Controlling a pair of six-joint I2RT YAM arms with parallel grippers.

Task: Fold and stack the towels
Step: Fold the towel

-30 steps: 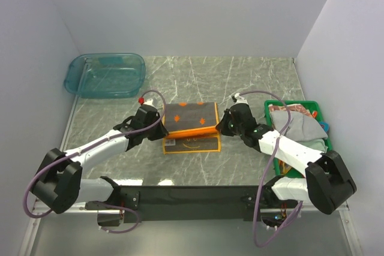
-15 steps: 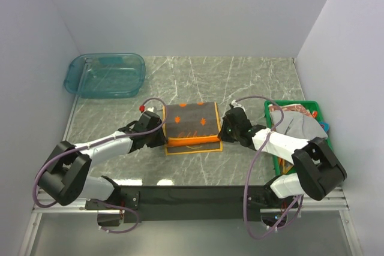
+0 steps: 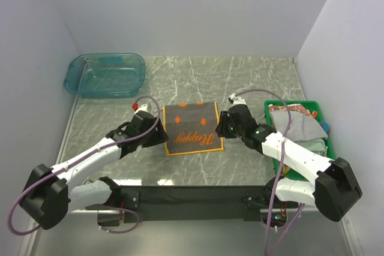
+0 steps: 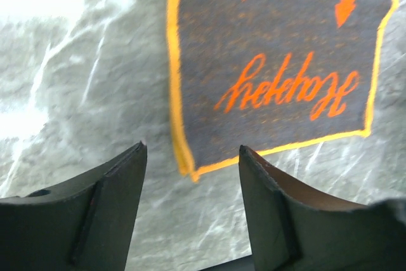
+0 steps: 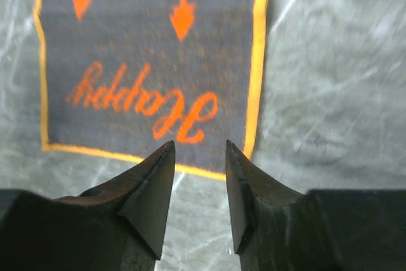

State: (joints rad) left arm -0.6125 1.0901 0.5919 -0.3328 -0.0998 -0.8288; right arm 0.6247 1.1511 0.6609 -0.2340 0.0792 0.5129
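The orange-edged towel [image 3: 192, 129] is lying folded just left of the green crate [image 3: 292, 102], right gripper [image 3: 221, 127] and left gripper [image 3: 164, 138] hovering beside it, both spread, empty. Fold looking done, I'd say; next is adjusting this towel at its near corners.

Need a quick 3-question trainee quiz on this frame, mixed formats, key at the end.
1. True or false: the left gripper is shut on the orange-edged towel.
2. The other towels lie: A) in the left gripper, B) in the green crate, C) on top of the orange-edged towel.
3. Fill in: the orange word on the orange-edged towel reads ___.
Key: 1 false, its jaws stand open; 2 B; 3 Happy.
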